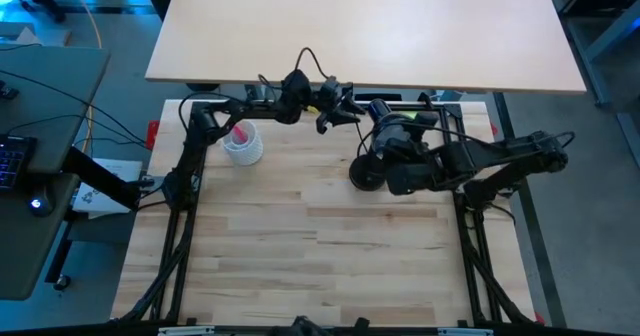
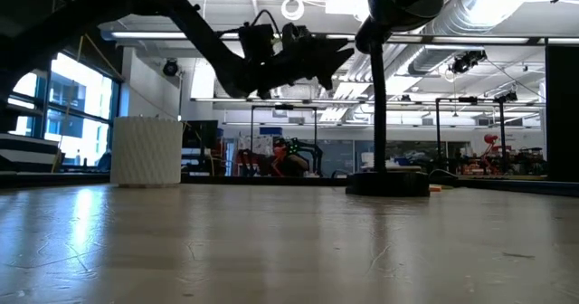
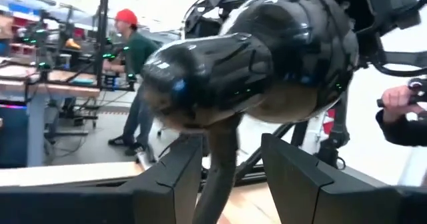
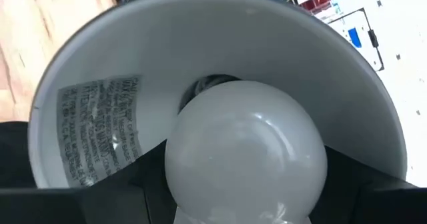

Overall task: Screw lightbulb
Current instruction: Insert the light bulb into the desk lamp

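Gripped between the right gripper (image 4: pixel 247 211) fingers, the lightbulb (image 4: pixel 245 151) sits inside the lamp's white shade (image 4: pixel 93 84), base at the socket. Farther back, the left gripper (image 3: pixel 230 177) reaches toward the lamp's neck (image 3: pixel 217 177), jaws apart, not touching. Beyond stands a white cup (image 1: pixel 243 144).

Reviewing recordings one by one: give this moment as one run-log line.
right gripper: shut on lightbulb, inside lamp shade | left gripper: open, approaching lamp neck | white cup: behind left
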